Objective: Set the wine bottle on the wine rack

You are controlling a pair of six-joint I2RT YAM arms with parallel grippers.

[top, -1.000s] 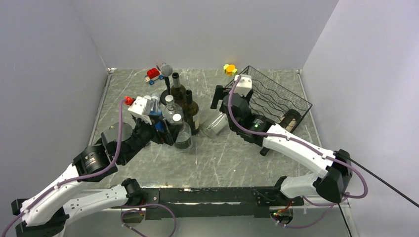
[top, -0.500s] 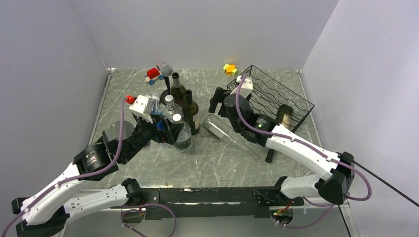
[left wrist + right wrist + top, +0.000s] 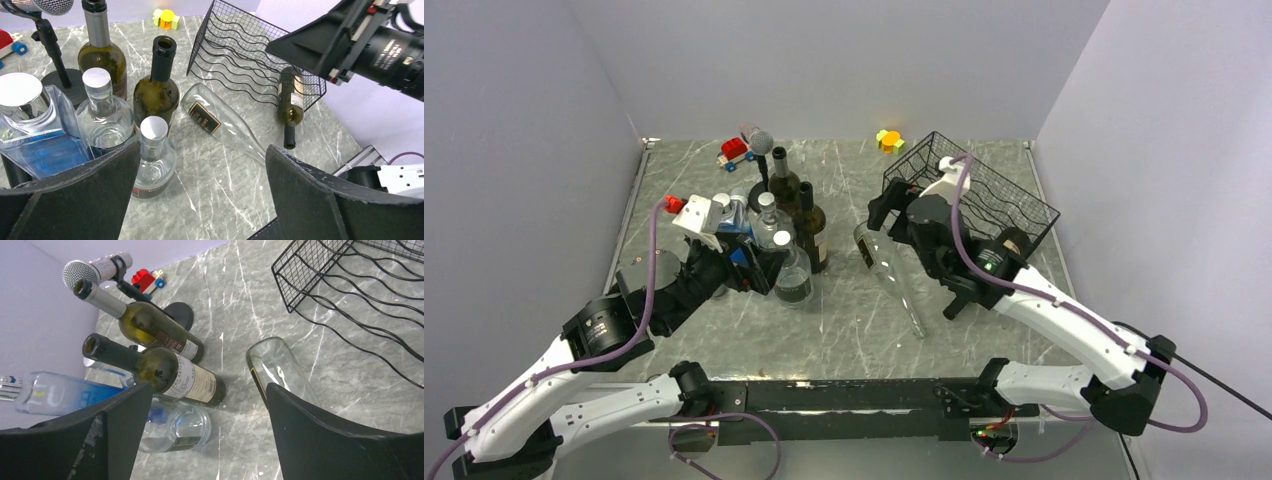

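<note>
I have the grey marbled desk (image 3: 854, 322) in view, with the black wire wine rack (image 3: 1009, 190) sitting at its far right. My right pincer (image 3: 209, 390) hangs just left of the rack with its fingers spread wide and nothing clamped between them, poised over the base end of the clear wine bottle (image 3: 886, 272). That bottle lies on its side on the desk, just beside the rack and not on it, with its neck pointing toward the near edge. A dark green bottle (image 3: 290, 102) lies in the rack's near-right end, its neck sticking out. My left pincer (image 3: 202, 152) is also wide apart and empty, just beside the standing bottles (image 3: 812, 238) at centre-left. Behind them stands a microphone (image 3: 759, 140), with a toy car (image 3: 736, 152) next to it and a yellow toy (image 3: 888, 140) near the far edge.
</note>
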